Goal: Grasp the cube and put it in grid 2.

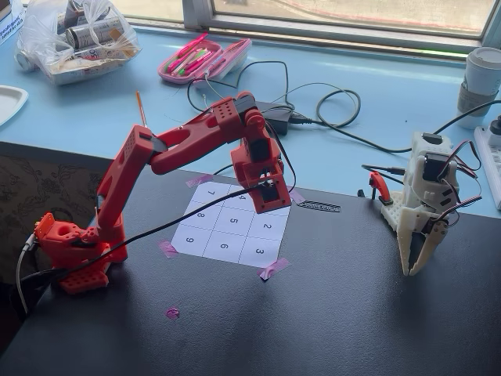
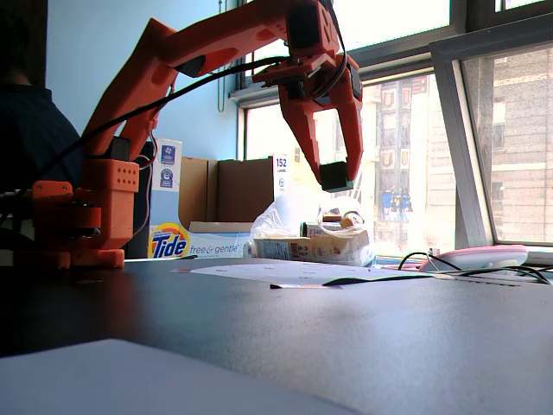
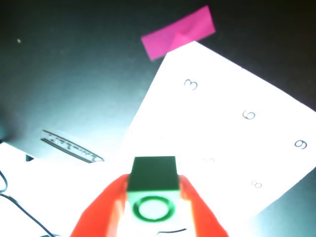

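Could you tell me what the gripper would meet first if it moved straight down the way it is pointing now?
Probably the numbered sheet. The gripper, shut on the cube, hangs above the sheet's far edge, near grid 2. Which cell lies directly below cannot be told; depth is unclear.

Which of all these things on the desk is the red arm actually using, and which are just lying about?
Part of the job:
- the cube, gripped in the tool, raised above the sheet
- grid 2 on the numbered sheet

Just lying about:
- the white arm
- pink pencil case
- plastic bag
- paper cup
- cables
- Tide box
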Available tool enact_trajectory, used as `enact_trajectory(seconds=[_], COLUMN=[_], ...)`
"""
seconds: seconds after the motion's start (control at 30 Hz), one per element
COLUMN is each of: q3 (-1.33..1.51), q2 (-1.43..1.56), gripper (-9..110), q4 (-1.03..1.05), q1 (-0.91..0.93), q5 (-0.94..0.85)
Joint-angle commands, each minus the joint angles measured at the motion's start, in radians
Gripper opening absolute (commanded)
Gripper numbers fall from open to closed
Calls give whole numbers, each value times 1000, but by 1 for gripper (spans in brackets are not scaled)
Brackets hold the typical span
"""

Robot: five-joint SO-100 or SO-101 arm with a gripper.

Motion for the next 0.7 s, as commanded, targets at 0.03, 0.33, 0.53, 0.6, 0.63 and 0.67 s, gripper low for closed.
enact_trajectory(seconds=[0.03,0.33,0.53,0.6,0.63,0.67], q3=[-41,-3,2,3,3,3], q2=[-31,-98,-147,-166,-176,-186], gripper=[0,0,0,0,0,0], q4=[46,6,-29,-49,-63,-74], q1=[-28,-20,-11,-12,-12,-11], q5=[34,61,63,64,64,64])
